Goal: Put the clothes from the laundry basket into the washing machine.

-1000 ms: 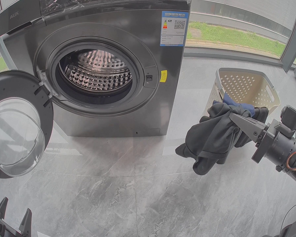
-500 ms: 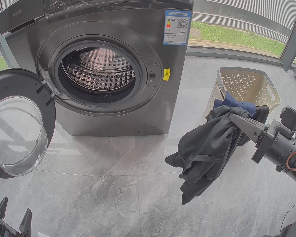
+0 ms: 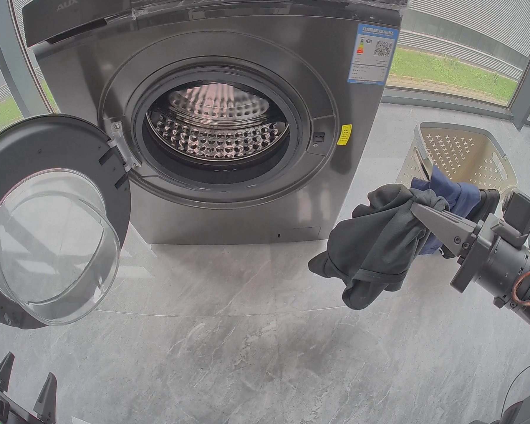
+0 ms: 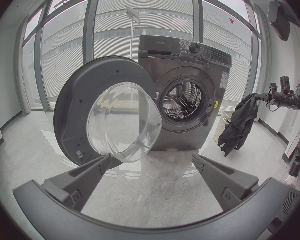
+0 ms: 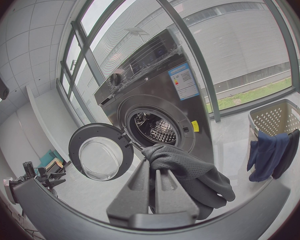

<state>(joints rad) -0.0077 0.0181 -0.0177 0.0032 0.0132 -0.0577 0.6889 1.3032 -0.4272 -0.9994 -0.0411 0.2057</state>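
The right gripper is pinching a dark grey shirt. It is hanging crumpled and floppy above the floor, near the laundry basket. The left gripper is sitting open.

The glossy grey marbled tile floor lies under my left fingers and also beneath my right fingers. Past my right fingers, on the far side, stand tall glass windows in grey metal frames. Outside them are a strip of green grass and a grey ribbed building front. High above my left fingers and off to one side, a black box-shaped device is fixed near the top of the white wall.
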